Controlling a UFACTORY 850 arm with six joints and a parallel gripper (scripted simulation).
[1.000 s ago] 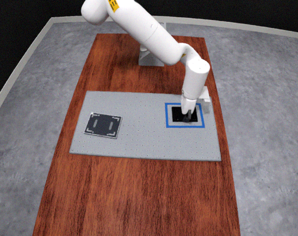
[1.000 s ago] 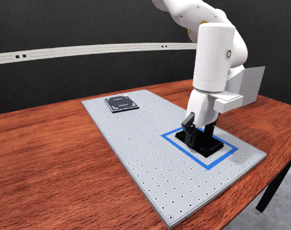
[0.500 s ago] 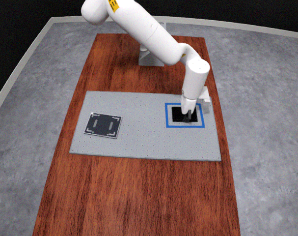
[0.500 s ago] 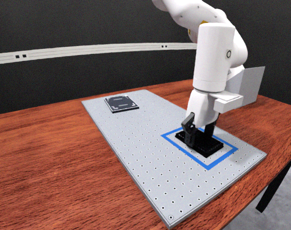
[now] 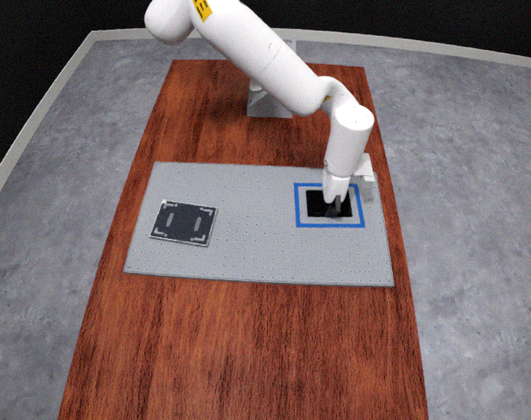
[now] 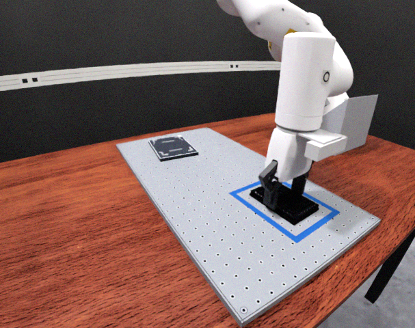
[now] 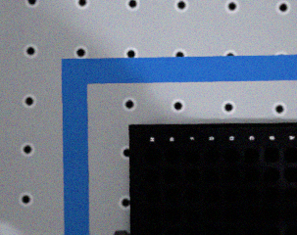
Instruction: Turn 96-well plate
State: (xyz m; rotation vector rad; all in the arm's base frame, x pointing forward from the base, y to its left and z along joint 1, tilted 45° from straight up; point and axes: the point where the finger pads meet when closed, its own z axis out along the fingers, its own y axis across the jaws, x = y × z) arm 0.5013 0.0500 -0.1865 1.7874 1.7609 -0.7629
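The black 96-well plate (image 5: 327, 203) lies flat on the grey perforated board inside a blue tape rectangle (image 5: 328, 225) at the right. It also shows in the exterior view (image 6: 286, 205) and fills the lower right of the wrist view (image 7: 217, 181). My gripper (image 6: 283, 192) stands low over the plate with one finger on each side of it, and it is open. The plate nest N1 (image 5: 183, 222), a dark pad with white corner locators, sits empty at the board's left; it also shows in the exterior view (image 6: 172, 147). I cannot make out the plate's cut-off corner.
The grey perforated board (image 5: 256, 253) lies across a wooden table. The arm's grey base mount (image 5: 268, 106) stands at the table's far end, behind the board. The table's right edge runs close to the blue rectangle.
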